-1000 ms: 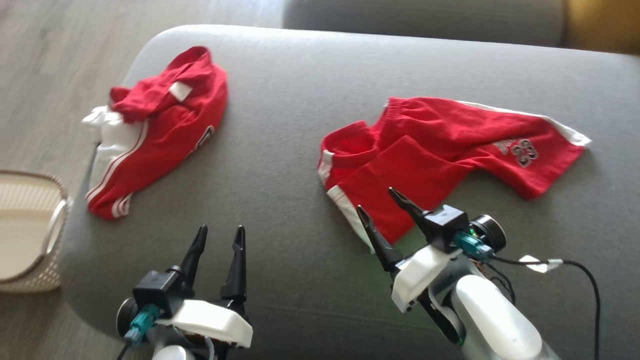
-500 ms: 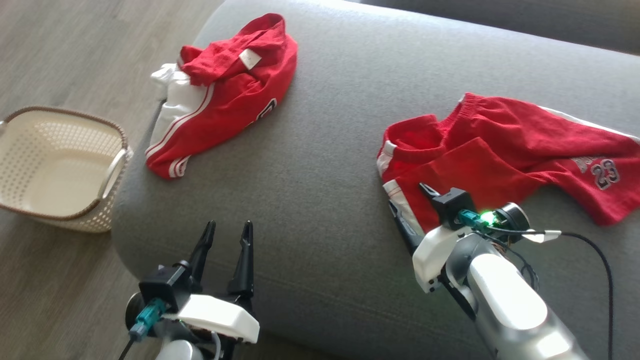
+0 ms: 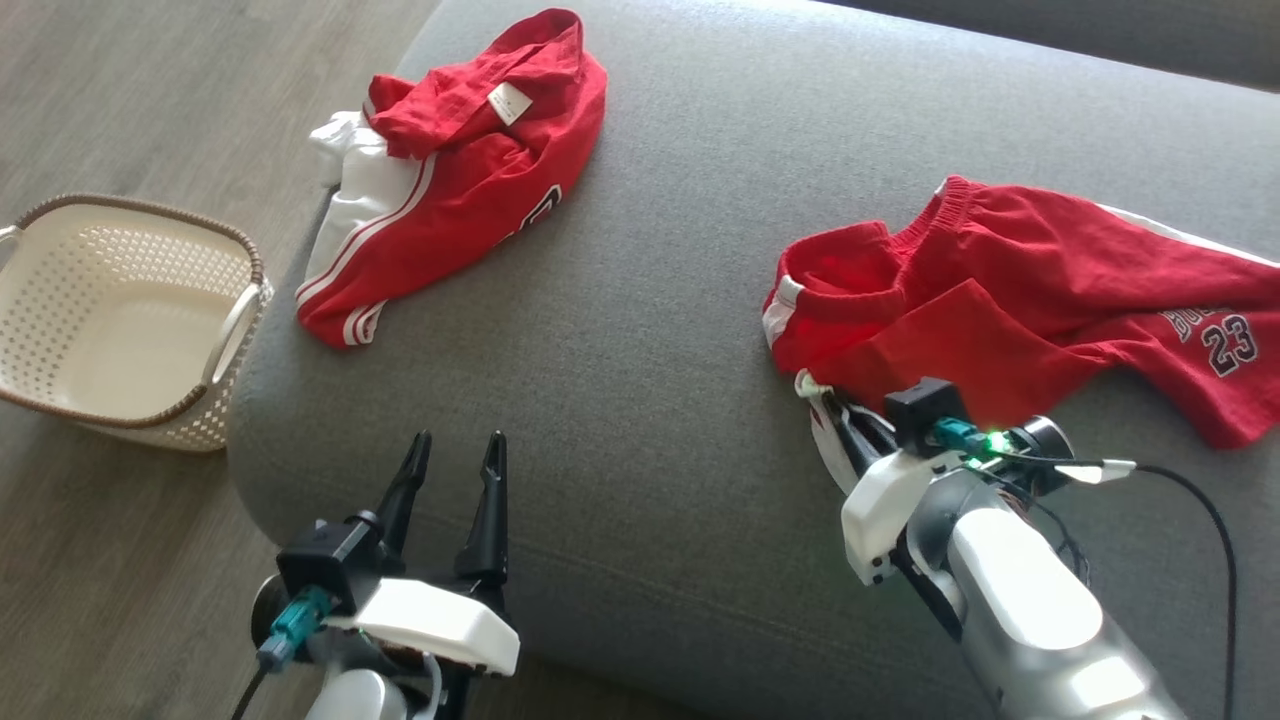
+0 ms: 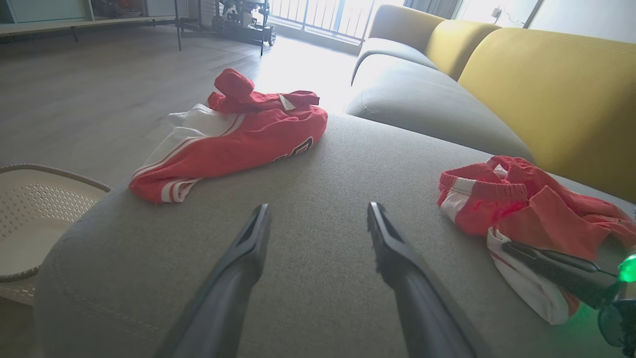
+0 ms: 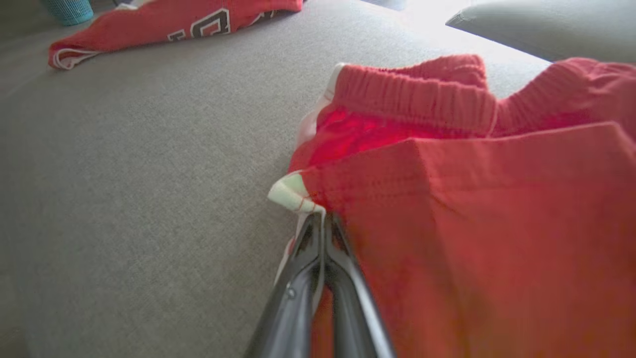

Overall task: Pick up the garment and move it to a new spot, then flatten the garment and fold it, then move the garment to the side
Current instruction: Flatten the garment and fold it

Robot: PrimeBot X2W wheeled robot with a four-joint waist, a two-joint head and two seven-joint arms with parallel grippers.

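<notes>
Over the near edge of the grey cushion (image 3: pixel 640 480), the left gripper (image 3: pixel 455 442) hovers with its fingers spread wide and nothing between them. Further in, on the cushion's right part, the right gripper (image 5: pixel 323 221) is pinched fully together on the white-trimmed hem corner of the red shorts (image 3: pixel 1010 300). This looks like the first step, the pick-up, with the grasp just made. The next move probably calls for a steady lift and a carry to a bare stretch of the cushion, since so small a pinch of cloth might slip. The shorts lie crumpled, one leg folded over the other. The elastic waistband is bunched toward the cushion's middle and a printed 23 sits toward its right edge. At the cushion's far left corner lies a second red-and-white garment (image 3: pixel 450 170). A cream basket (image 3: pixel 130 425) stands on the floor off the cushion's left edge.
</notes>
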